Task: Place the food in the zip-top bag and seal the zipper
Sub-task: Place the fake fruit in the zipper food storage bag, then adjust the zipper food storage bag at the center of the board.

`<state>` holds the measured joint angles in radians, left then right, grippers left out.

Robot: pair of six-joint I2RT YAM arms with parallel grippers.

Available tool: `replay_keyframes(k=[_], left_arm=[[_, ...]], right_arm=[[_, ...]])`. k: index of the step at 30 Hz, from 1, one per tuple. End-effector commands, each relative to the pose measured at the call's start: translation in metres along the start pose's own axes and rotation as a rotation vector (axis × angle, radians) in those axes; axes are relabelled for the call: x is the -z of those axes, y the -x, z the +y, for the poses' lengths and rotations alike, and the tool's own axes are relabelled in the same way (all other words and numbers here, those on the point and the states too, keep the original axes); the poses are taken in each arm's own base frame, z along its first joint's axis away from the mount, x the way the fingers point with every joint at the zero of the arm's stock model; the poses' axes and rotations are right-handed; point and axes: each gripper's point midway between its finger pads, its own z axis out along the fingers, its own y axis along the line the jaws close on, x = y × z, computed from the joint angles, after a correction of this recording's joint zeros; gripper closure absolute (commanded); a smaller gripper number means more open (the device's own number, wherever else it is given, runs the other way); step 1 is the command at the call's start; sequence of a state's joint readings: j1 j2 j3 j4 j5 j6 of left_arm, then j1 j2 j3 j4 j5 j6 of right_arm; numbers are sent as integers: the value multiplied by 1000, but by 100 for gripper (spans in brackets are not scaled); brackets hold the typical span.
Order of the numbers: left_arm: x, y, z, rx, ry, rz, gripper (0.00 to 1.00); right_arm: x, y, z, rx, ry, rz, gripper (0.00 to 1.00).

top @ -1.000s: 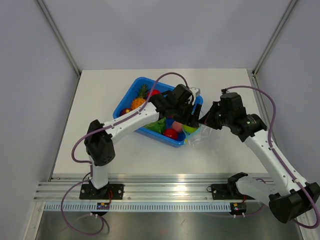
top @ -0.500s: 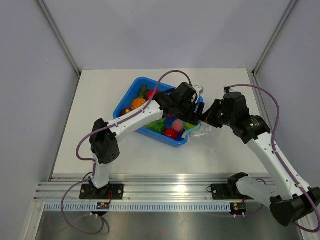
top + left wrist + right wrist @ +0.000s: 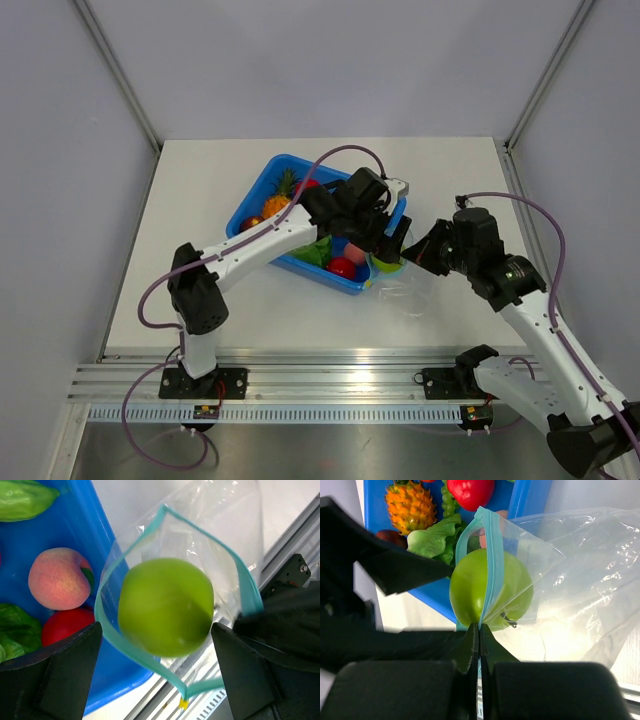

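Two claws at work: left claw (image 3: 156, 647) spread wide, green apple (image 3: 165, 605) centred between its fingers (image 3: 60, 675), within the mouth of the zip-top bag (image 3: 570, 580) — right claw (image 3: 479, 642) clamped shut on the zipper (image 3: 491, 555).

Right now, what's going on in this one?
The right claw is shut on the zipper, holding the bag with its mouth open beside the tray. The left claw is open over that mouth. The green apple is between its fingers, apparently not gripped, and is partly inside the bag. The peach and pineapple lie in the tray. The bag is not yet sealed.
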<state>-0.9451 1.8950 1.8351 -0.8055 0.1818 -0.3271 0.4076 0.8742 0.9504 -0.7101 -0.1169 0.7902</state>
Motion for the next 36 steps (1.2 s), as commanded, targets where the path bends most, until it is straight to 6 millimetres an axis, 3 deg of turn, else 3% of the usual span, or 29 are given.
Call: replay_keyframes(k=[1, 4, 12, 15, 16, 17, 21, 27, 36], left_arm=[[51, 17, -37, -78, -119, -97, 5], [67, 16, -39, -97, -123, -114, 5], [86, 12, -39, -107, -128, -128, 8], [87, 12, -19, -59, -79, -159, 30], [92, 14, -14, -21, -76, -179, 44], [84, 7, 6, 31, -62, -158, 50], [74, 12, 39, 176, -74, -203, 60], [50, 9, 40, 253, -129, -174, 57], [28, 15, 35, 297, -190, -156, 60]], right_arm=[[-5, 10, 4, -12, 9, -44, 100], [-7, 9, 2, -13, 1, -42, 100], [-7, 9, 3, -20, 6, -42, 100], [-5, 10, 4, -16, 10, -47, 100], [-3, 11, 5, -14, 14, -49, 100], [-2, 11, 5, -13, 15, -49, 100], [0, 10, 5, -11, 14, -47, 100], [2, 8, 6, -11, 22, -45, 100], [3, 8, 5, -12, 18, -42, 100]])
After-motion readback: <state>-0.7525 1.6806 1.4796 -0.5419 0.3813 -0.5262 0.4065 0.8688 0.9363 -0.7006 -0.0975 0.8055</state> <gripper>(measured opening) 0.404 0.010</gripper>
